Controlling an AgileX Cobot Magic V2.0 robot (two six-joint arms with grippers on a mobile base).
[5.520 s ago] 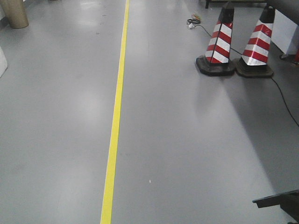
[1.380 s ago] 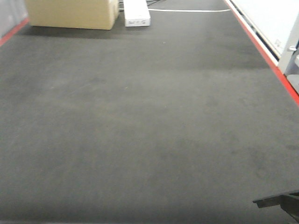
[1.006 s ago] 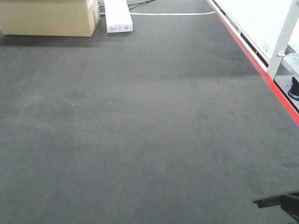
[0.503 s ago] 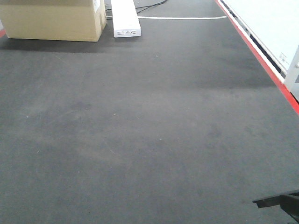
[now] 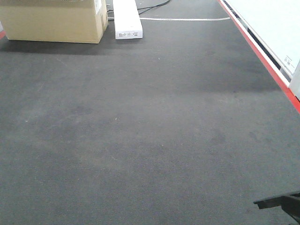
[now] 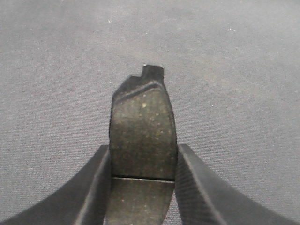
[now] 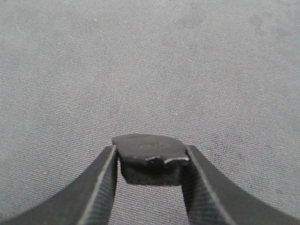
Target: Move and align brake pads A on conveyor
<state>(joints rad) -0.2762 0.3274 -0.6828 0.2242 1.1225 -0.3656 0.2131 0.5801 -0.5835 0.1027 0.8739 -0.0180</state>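
The left pincer (image 6: 143, 152) is closed to the width of one brake pad (image 6: 143, 119), clamping its long edges so the pad points away over the conveyor (image 6: 243, 70). The right pincer (image 7: 151, 154) grips a second brake pad (image 7: 140, 143) the same way, seen end-on above the belt. A cardboard box (image 5: 51, 21) and a white box (image 5: 126, 18) sit at the conveyor's far left.

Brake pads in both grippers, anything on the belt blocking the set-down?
Nothing visible. The pad in the left gripper and the pad in the right gripper are over bare conveyor; the cardboard box and white box sit at its far end.
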